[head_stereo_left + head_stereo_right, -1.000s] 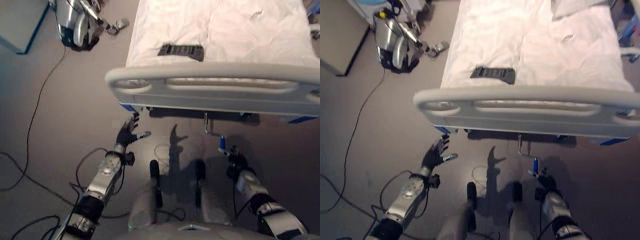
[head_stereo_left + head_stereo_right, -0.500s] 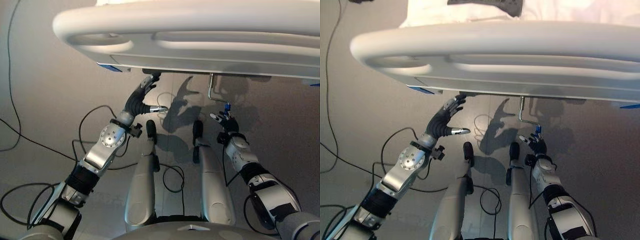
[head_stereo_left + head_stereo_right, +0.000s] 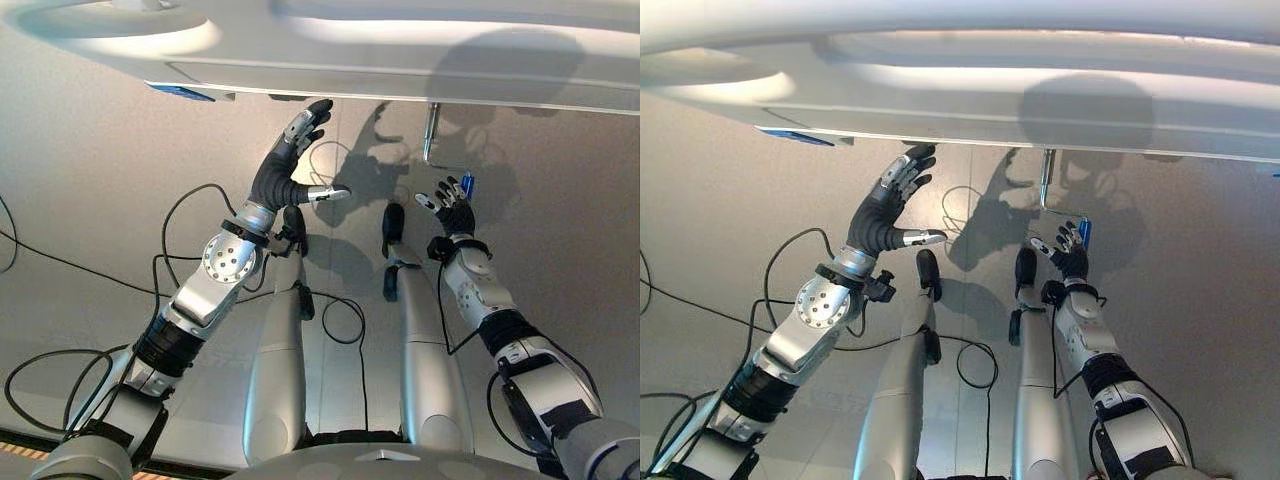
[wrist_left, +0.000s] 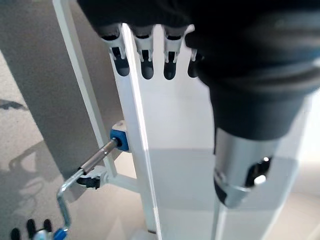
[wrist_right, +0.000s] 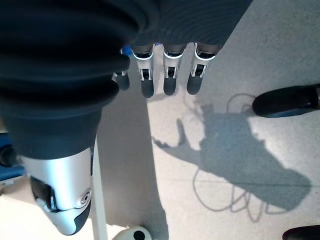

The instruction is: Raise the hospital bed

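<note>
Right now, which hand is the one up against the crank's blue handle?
The right hand, fingers spread open right beside the blue crank handle under the footboard. The left hand, also open, reaches toward the footboard's underside, well clear of the crank.

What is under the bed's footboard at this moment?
A metal crank with a blue grip hangs below the footboard. The open right hand is beside the grip; the open left hand reaches toward the board's underside. The left wrist camera shows the crank's mount.

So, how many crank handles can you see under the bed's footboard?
1. A metal crank handle with a blue grip hangs below the footboard, just beyond the open right hand. Others may be hidden under the bed.
</note>
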Robot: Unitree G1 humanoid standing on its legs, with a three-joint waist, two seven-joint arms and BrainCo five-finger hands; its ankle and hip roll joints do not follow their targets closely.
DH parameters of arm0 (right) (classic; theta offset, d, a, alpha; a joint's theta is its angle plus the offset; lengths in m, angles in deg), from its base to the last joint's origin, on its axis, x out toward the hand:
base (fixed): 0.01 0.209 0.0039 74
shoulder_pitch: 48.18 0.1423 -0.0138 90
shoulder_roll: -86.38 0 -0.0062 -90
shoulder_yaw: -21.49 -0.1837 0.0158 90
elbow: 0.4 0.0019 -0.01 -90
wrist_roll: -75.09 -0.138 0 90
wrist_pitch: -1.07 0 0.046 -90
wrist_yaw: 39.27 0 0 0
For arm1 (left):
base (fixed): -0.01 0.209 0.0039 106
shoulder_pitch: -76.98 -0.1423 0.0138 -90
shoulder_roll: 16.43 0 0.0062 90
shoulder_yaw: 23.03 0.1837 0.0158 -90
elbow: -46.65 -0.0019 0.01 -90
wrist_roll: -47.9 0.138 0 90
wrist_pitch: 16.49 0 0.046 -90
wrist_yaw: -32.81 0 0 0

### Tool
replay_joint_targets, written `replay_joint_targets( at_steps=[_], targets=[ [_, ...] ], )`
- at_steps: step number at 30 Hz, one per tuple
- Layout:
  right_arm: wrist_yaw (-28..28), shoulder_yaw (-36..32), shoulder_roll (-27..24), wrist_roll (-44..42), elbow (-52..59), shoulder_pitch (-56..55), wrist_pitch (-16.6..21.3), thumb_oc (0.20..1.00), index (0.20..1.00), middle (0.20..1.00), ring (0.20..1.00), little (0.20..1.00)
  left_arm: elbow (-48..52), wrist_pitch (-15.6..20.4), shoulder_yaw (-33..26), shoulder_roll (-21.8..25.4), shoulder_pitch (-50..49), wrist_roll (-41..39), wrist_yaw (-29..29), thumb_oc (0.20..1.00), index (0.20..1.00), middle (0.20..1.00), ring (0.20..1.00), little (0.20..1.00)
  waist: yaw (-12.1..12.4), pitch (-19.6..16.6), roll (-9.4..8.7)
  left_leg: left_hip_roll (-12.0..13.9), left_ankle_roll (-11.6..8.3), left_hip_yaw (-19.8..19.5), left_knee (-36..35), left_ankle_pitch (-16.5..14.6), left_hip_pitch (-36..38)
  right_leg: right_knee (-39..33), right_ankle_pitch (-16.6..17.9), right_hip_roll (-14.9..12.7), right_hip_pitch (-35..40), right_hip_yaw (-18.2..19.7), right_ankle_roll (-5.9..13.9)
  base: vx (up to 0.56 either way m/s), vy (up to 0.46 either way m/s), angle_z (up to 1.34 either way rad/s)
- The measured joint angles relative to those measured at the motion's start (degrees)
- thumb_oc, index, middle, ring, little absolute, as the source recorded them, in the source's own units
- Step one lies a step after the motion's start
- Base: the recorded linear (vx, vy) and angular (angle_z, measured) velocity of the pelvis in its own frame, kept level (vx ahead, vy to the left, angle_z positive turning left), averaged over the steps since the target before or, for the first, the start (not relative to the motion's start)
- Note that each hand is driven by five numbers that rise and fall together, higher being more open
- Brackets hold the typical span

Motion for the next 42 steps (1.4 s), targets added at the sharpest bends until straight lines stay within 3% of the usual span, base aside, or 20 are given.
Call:
replay_joint_targets(
  at_steps=[14,20,30,42],
  targets=[
    [-4.2,0.8,-0.3,4.6,-5.7,7.0,-0.4,1.000,1.000,1.000,1.000,1.000,0.1,0.4,0.5,1.3,2.5,-3.1,0.9,1.000,1.000,1.000,1.000,1.000,-0.1,0.0,-0.07,-0.2,0.03,1.2,-0.5,0.2,-1.2,-0.4,0.5,0.0,-1.8,0.8,0.05,0.00,0.004,-0.01],
    [-6.8,0.4,-0.7,9.1,4.0,1.7,-0.8,1.000,1.000,1.000,1.000,1.000,0.6,0.4,0.3,1.1,2.3,-2.4,1.6,1.000,1.000,1.000,1.000,1.000,-0.3,0.0,-0.10,-0.3,0.13,1.5,-1.5,0.2,-1.2,-1.2,0.6,0.1,-2.1,1.2,0.28,0.00,-0.003,-0.01],
    [-0.8,0.9,-5.0,12.4,13.1,-6.7,-0.4,1.000,1.000,1.000,1.000,1.000,0.8,0.4,-1.3,3.1,1.9,-2.1,0.7,1.000,1.000,1.000,1.000,1.000,-1.8,0.0,-1.41,-0.4,0.21,1.6,-1.8,0.2,-1.2,-1.4,0.6,0.0,-2.2,1.3,0.37,0.00,0.000,0.00],
    [-3.0,-6.9,-6.7,20.2,21.0,-14.9,2.3,1.000,1.000,1.000,1.000,1.000,2.2,1.0,-5.1,4.0,-0.1,-1.9,-0.7,1.000,1.000,1.000,1.000,1.000,-2.5,0.0,-1.45,-0.4,0.30,1.9,-1.7,0.1,-2.1,-1.5,0.7,0.1,-3.2,1.6,0.43,0.00,0.000,0.00]
  ],
)
